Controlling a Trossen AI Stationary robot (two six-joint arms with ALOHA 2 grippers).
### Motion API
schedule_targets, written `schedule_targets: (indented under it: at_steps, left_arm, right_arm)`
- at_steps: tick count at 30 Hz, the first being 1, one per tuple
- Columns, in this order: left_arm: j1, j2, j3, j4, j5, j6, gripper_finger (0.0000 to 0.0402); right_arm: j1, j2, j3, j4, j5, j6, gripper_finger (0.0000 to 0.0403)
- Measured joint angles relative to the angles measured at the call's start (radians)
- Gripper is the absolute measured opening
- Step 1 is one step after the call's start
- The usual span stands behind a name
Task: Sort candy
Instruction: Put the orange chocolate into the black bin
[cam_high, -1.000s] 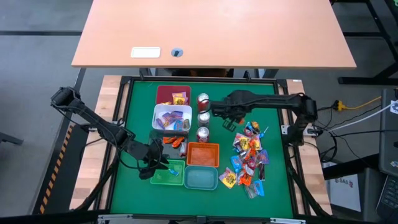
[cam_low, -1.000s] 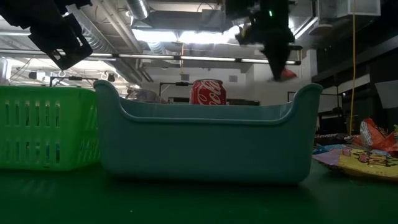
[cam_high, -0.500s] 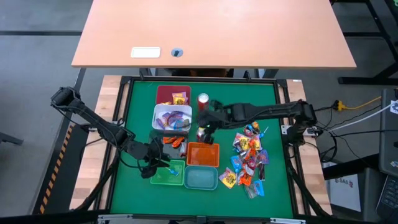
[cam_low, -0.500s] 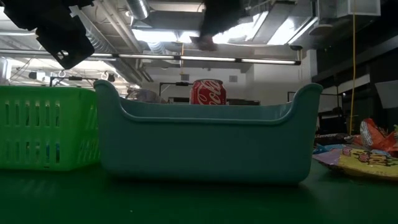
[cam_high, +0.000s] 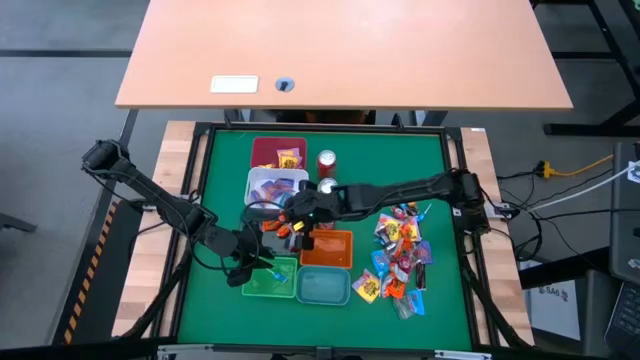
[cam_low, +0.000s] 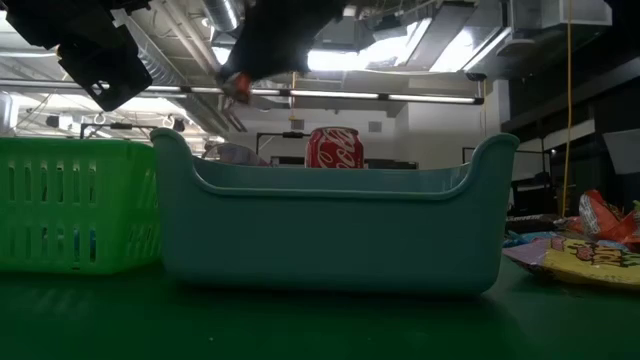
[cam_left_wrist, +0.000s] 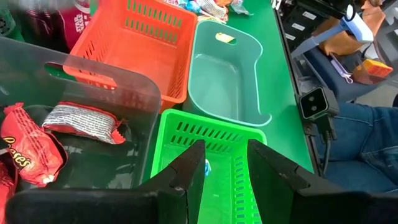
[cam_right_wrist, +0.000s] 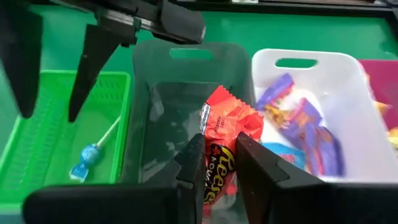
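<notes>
Right gripper (cam_right_wrist: 214, 163) reaching across the table, poised above the clear bin (cam_right_wrist: 186, 62); its fingers (cam_right_wrist: 189, 165) are narrowed onto an orange Reese's sweet (cam_right_wrist: 222, 134), held over that bin. In the high view the same gripper (cam_high: 300, 218) lies between the white bin (cam_high: 255, 180) and the orange bin (cam_high: 326, 247). In the low view it hangs above the teal bin (cam_low: 330, 235) with the orange wrapper visible at its tip (cam_low: 237, 84).

Left gripper (cam_left_wrist: 225, 163) hovering over the green bin (cam_left_wrist: 186, 134), fingers (cam_left_wrist: 189, 168) apart and gripping nothing. Inside the green bin lies a blue lollipop (cam_right_wrist: 87, 155).

The clear bin already contains Reese's sweets (cam_left_wrist: 25, 152) and a silver-wrapped sweet (cam_left_wrist: 84, 121). The white bin (cam_right_wrist: 348, 74) contains purple and blue sweets (cam_right_wrist: 298, 124). The maroon bin (cam_high: 265, 150) holds a yellow sweet (cam_high: 289, 157). The teal bin (cam_left_wrist: 230, 74) is empty.

The unsorted candy pile (cam_high: 400, 260) lies on the green mat (cam_high: 220, 180), to the right of the bins. A red can (cam_low: 331, 148) stands behind the teal bin
</notes>
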Motion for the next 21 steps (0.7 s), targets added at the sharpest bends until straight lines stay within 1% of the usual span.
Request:
schedule_targets:
  at_steps: [5, 9, 21]
  left_arm:
    - [0.0, 0.0, 0.0, -0.001, 0.0, 0.0, 0.0108]
    - [0.0, 0.0, 0.0, -0.001, 0.0, 0.0, 0.0108]
    - [0.0, 0.0, 0.0, -0.001, 0.0, 0.0, 0.0108]
  right_arm:
    - [0.0, 0.05, 0.0, 0.069, 0.0, 0.0, 0.0074]
    - [0.0, 0.076, 0.0, 0.078, 0.0, 0.0, 0.0074]
    - [0.0, 0.081, 0.0, 0.084, 0.0, -0.001, 0.0074]
